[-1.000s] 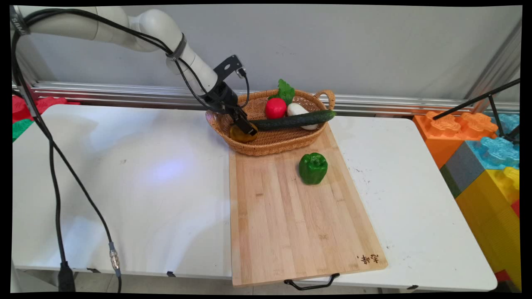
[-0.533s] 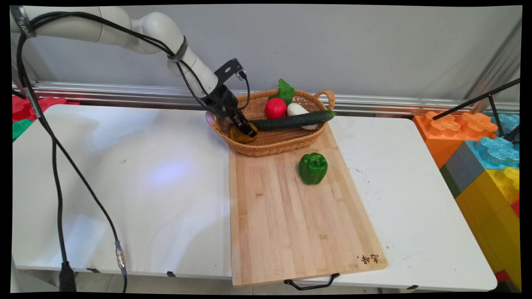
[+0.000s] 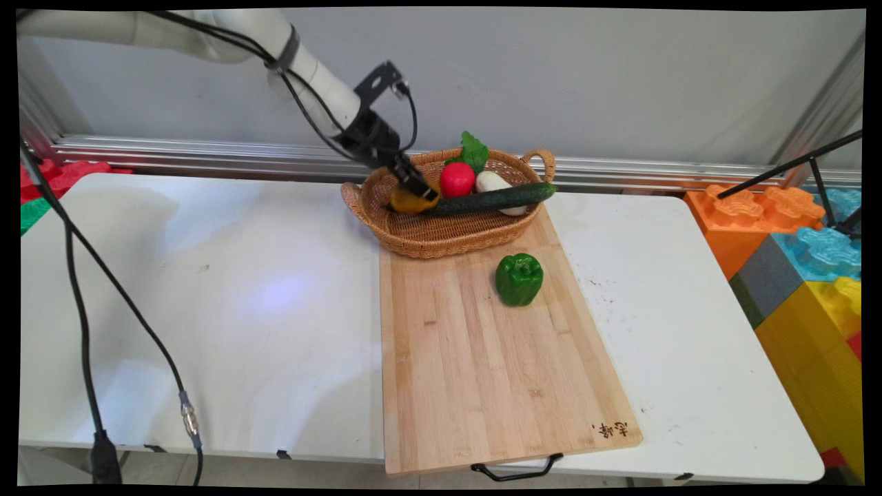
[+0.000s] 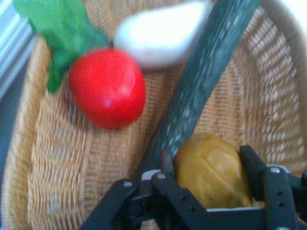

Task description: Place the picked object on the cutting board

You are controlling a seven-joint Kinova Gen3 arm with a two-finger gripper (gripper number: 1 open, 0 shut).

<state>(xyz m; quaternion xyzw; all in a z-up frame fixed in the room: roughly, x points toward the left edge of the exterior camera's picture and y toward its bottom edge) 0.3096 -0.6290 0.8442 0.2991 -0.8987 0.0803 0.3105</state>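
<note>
The black two-finger gripper [image 3: 417, 193] is closed on a rounded yellow-brown fruit [image 4: 211, 168], which is held between its two fingers [image 4: 169, 167] above the floor of the oval woven wicker basket [image 3: 427, 238], over the basket's left part. In the hand view the fruit is seen pinched at both sides, with the basket's weave beneath it. A long dark green cucumber [image 3: 490, 199] lies just to the right of the held fruit and runs across the basket to its right rim. Behind the cucumber, a round red vegetable with green leaves [image 3: 457, 179] and a white oval vegetable [image 3: 490, 182] rest side by side at the far side. The basket stands on the far end of a long pale wooden cutting board [image 3: 482, 372]. A green bell pepper [image 3: 519, 278] sits on the board, near the basket's near edge. The board lies on the white table [image 3: 207, 310].
</note>
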